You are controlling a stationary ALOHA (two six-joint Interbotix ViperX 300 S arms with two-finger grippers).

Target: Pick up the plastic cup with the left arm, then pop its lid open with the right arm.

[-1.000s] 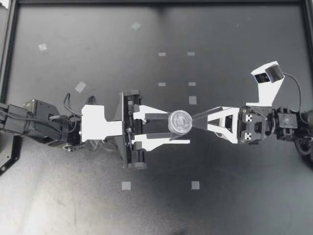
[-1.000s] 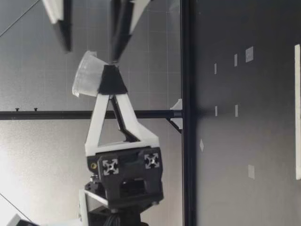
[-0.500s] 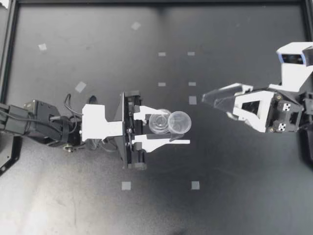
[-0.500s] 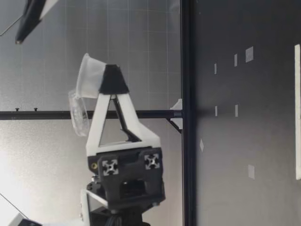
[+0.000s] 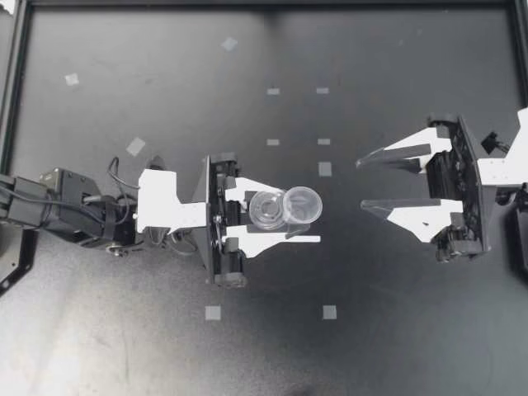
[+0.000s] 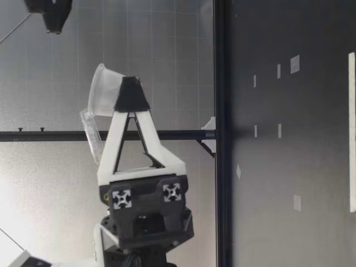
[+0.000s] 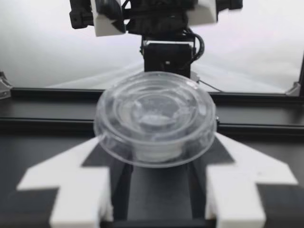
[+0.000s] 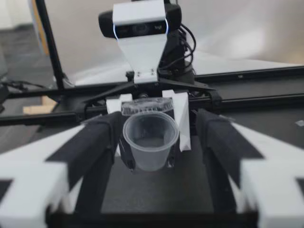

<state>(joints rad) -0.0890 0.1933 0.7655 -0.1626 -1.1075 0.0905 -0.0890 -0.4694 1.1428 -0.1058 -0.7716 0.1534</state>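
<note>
A clear cup (image 5: pixel 303 204) is clamped from two sides by the left pincer (image 5: pixel 299 218), so it hangs clear of the worktop (image 5: pixel 165 346). A clear lid (image 5: pixel 266 209) rests against it at nine o'clock. At three o'clock the right pincer (image 5: pixel 363 185) stands spread and empty, well apart.

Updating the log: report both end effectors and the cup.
Left end effector shut on clear cup, held aloft. Lid off its mouth, lodged behind it. Right end effector open, empty, standing apart. Nothing between them.

Robotics lab: matte black table (image 5: pixel 165 346), tape markers (image 5: pixel 213 313), metal frame rail (image 6: pixel 220 67).
</note>
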